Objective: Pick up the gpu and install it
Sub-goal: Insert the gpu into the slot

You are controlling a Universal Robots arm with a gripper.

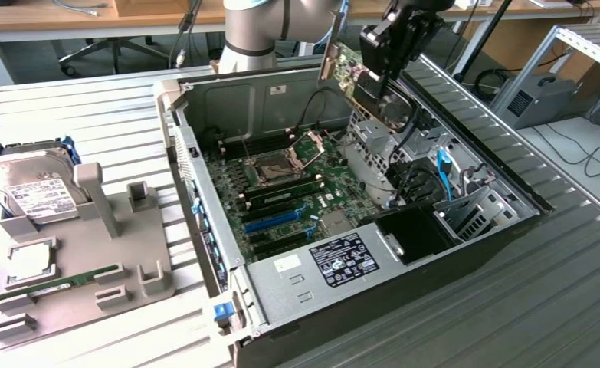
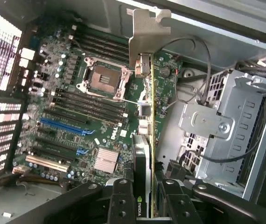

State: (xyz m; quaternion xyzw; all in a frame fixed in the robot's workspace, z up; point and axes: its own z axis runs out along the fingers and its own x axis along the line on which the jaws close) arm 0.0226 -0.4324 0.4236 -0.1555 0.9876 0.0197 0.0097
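Jaws clenched on gpu [image 1: 347, 67], card edge-on between gripper [image 2: 147, 205] fingers | exterior view's left: grey fixture [image 1: 85, 268] with hard drive [image 1: 34, 188], memory stick [image 1: 60, 282] | centre: open case [image 1: 192, 161], motherboard [image 1: 279, 192] | right: gpu held above board, apart from it; thin green card, dark cooler, long silver end bracket [image 2: 144, 39]

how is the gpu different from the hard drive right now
The gpu is held in the hand above the open case; the hard drive rests in the grey holder beside it. The gpu is a thin card with a metal bracket; the hard drive is a boxy silver block with a white label. Neither is installed yet.
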